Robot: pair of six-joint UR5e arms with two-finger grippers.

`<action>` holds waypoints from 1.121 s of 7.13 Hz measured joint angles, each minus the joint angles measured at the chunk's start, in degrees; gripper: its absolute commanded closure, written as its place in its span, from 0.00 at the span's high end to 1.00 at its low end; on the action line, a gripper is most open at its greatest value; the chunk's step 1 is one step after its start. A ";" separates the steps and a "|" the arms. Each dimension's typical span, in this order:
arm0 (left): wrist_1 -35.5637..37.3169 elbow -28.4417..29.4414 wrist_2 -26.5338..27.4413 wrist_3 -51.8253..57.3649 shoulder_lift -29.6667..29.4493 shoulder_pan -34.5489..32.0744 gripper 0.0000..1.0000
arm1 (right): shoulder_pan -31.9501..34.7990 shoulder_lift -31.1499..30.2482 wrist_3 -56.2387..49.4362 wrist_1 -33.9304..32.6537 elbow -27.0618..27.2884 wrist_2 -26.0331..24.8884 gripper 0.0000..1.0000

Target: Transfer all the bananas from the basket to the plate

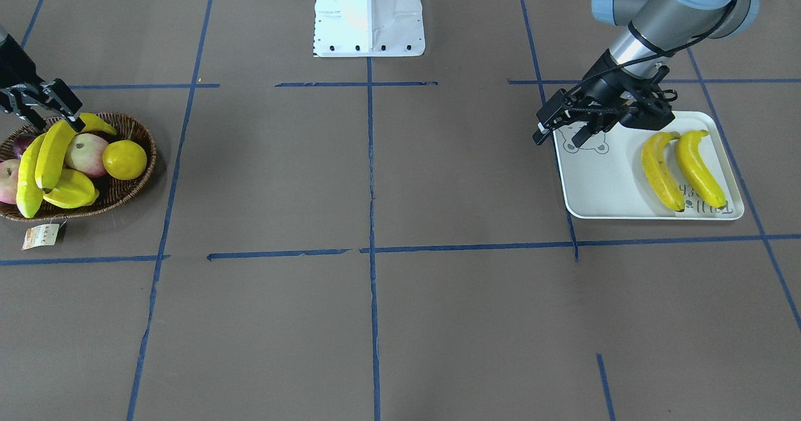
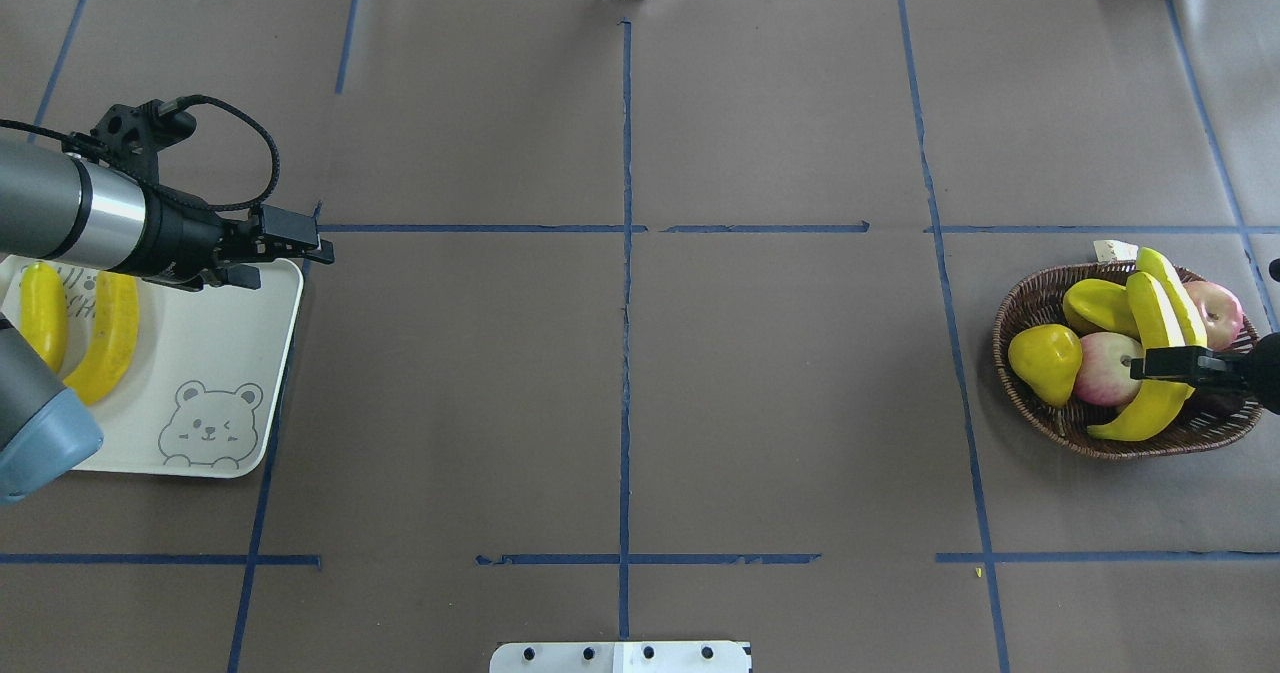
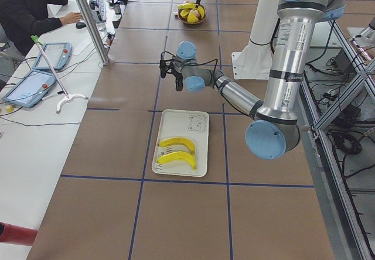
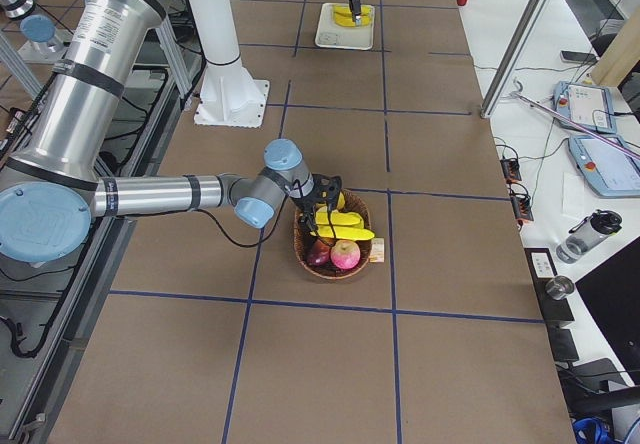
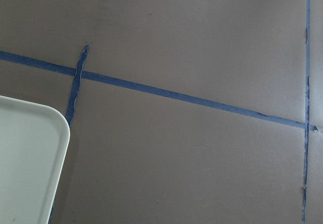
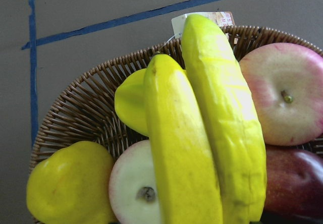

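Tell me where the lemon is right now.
Overhead view, far right: the lemon lies at the left end of the basket, right beside a pink apple.

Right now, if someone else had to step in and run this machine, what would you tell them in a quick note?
Left tool: open and empty, by the plate's inner corner without the bear.
Right tool: open, low over the basket, at the upper end of one banana, not closed on it.
Done: two bananas lie side by side on the plate.
Left: two more bananas lie in the basket. Both go to the plate; the other fruit is not part of the job.
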 measured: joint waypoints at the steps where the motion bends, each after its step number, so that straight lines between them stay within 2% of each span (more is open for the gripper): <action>1: 0.02 -0.03 0.00 0.00 0.06 -0.01 1.00 | -0.03 0.22 0.00 -0.16 0.03 0.16 0.60; 3: 0.04 -0.03 0.00 0.00 0.10 -0.02 1.00 | 0.03 0.39 0.00 -0.22 0.13 0.28 0.17; 4: 0.04 -0.01 0.00 0.00 0.14 0.00 1.00 | 0.11 0.40 0.00 -0.19 0.26 0.67 0.04; 7: 0.04 -0.01 0.00 0.00 0.18 0.06 1.00 | 2.20 0.53 -0.02 -0.10 0.86 4.11 0.01; 8: 0.04 -0.02 0.02 0.00 0.15 0.07 1.00 | 5.14 0.57 -0.08 -0.10 1.59 7.44 0.00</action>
